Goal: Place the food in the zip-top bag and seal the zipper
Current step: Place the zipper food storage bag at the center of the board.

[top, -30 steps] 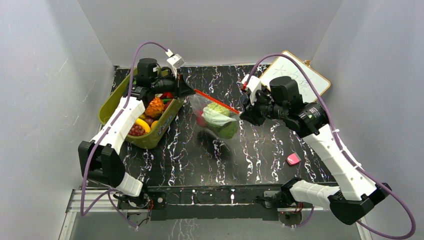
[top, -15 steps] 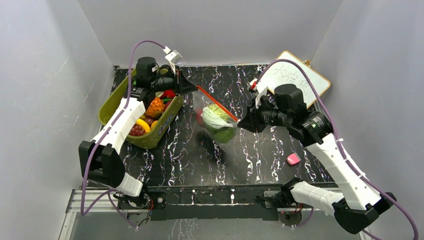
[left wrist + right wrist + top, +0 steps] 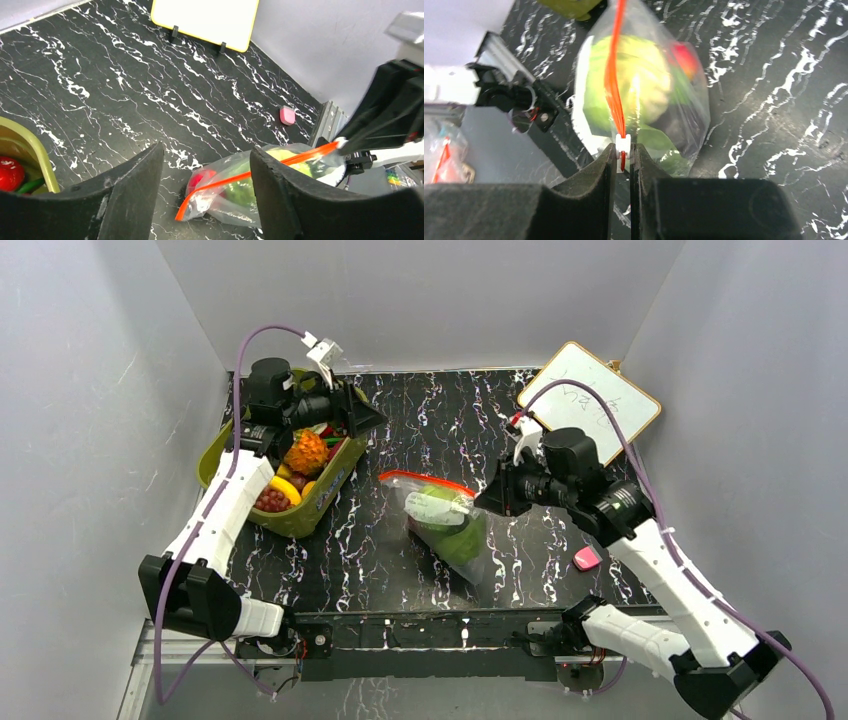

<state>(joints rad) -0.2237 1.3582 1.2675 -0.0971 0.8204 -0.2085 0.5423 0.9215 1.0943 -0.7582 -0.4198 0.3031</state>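
Observation:
The clear zip-top bag (image 3: 445, 520) hangs above the black table, with pale green cabbage (image 3: 634, 75) and a red fruit (image 3: 684, 55) inside. Its red-orange zipper (image 3: 425, 481) runs as one thin line along the top. My right gripper (image 3: 492, 495) is shut on the white slider tab (image 3: 623, 146) at the strip's right end. Up and to the left, my left gripper (image 3: 368, 420) stands open and empty beside the tub's far end, apart from the bag. Through its fingers (image 3: 135, 195) I see the bag (image 3: 220, 202) and the zipper's free end (image 3: 182, 212).
An olive-green tub (image 3: 300, 518) at the left holds more toy food (image 3: 305, 452). A white framed board (image 3: 590, 390) leans at the back right. A small pink piece (image 3: 586, 558) lies near the right arm. Grey walls enclose the table on three sides.
My left gripper has opened, let go of the bag's left end and risen a little. The bag has dropped toward the table as my right gripper lowered, still holding the slider.

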